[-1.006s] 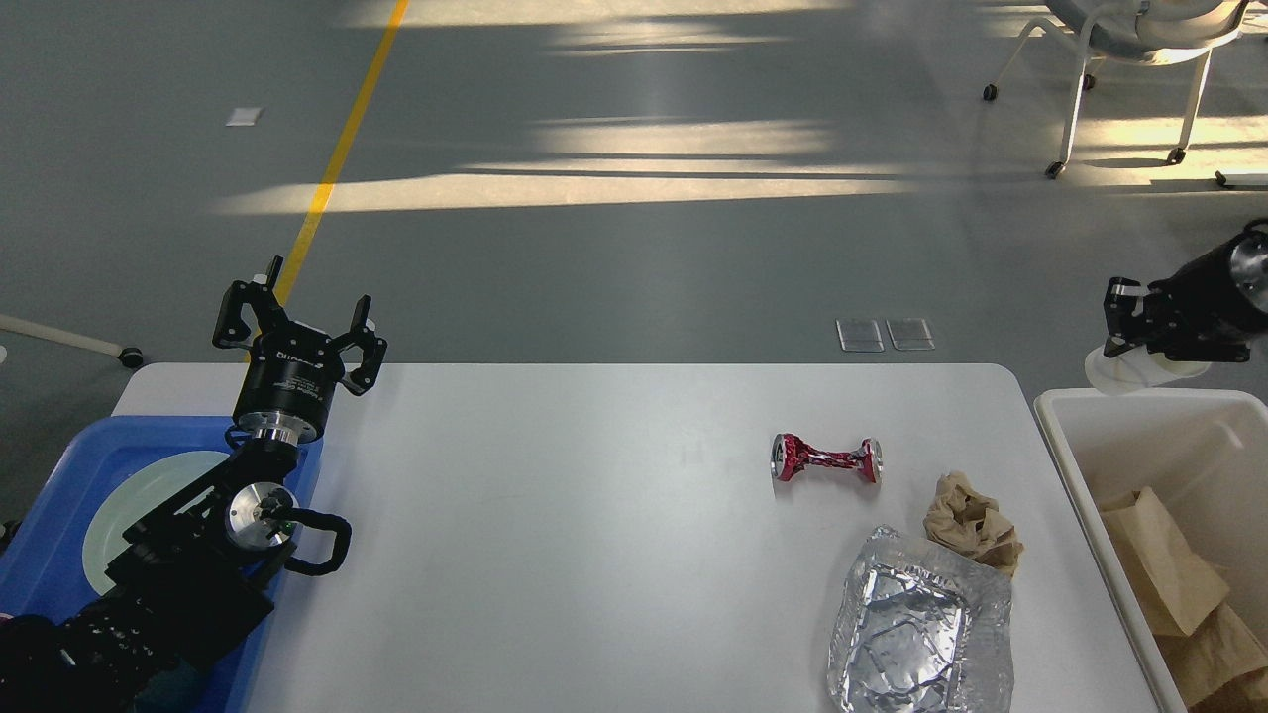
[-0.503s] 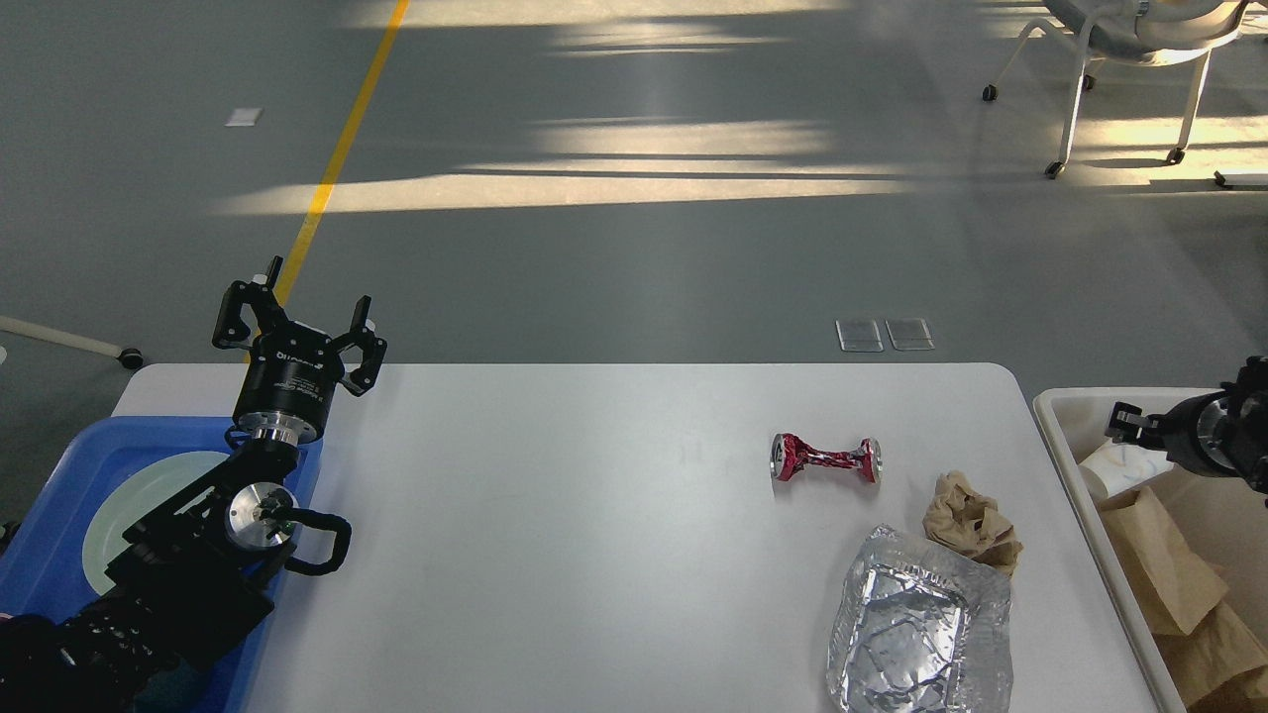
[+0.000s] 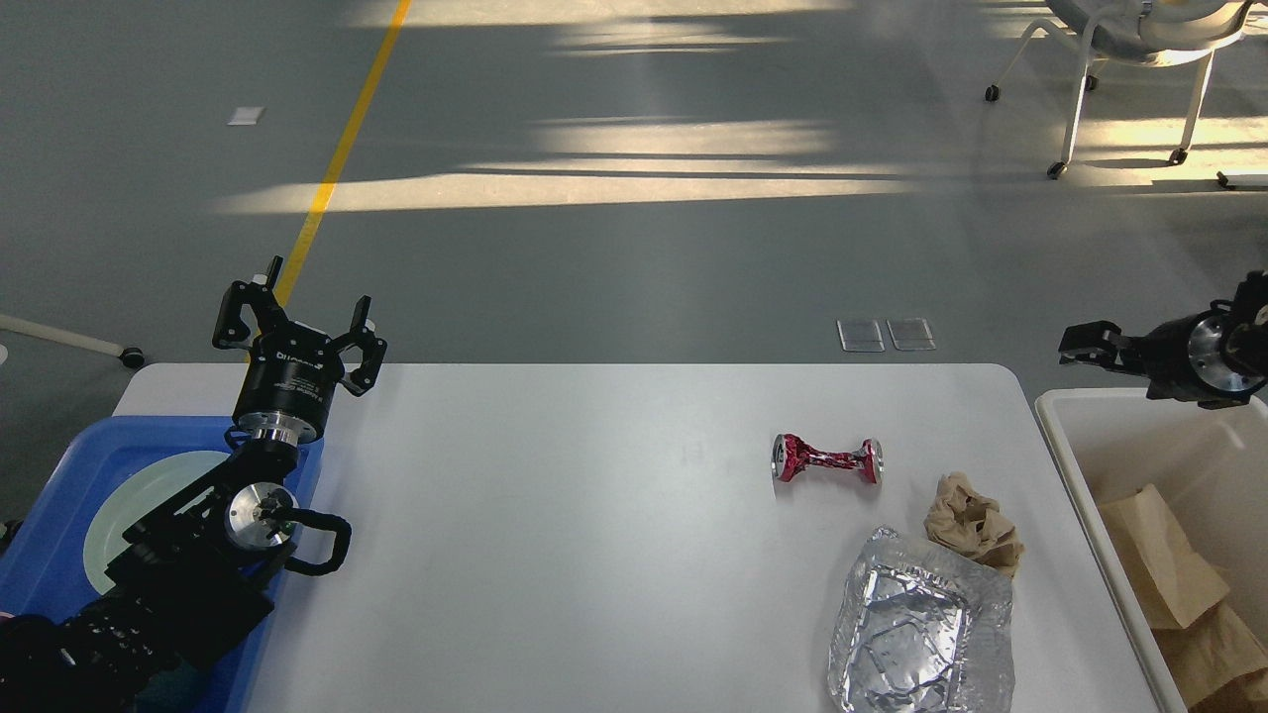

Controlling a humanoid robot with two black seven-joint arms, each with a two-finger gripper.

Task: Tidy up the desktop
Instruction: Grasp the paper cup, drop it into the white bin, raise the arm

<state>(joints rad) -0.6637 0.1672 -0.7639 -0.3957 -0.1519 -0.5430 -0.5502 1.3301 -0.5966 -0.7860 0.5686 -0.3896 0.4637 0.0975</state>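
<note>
**Legible markings: one, partly readable**

Found only on the black cylindrical body of the left gripper (image 3: 300,327): a short line of pale lettering, too small to read with certainty. Beneath it, finer print, illegible. Red crushed can (image 3: 825,458) patterned in white, no word made out. Nothing else readable on the table (image 3: 594,555).

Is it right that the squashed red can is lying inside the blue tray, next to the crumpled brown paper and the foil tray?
Not quite. In the head view the squashed red can lies on the white desktop, not in the blue tray. It is indeed near the crumpled brown paper and the foil tray.
</note>
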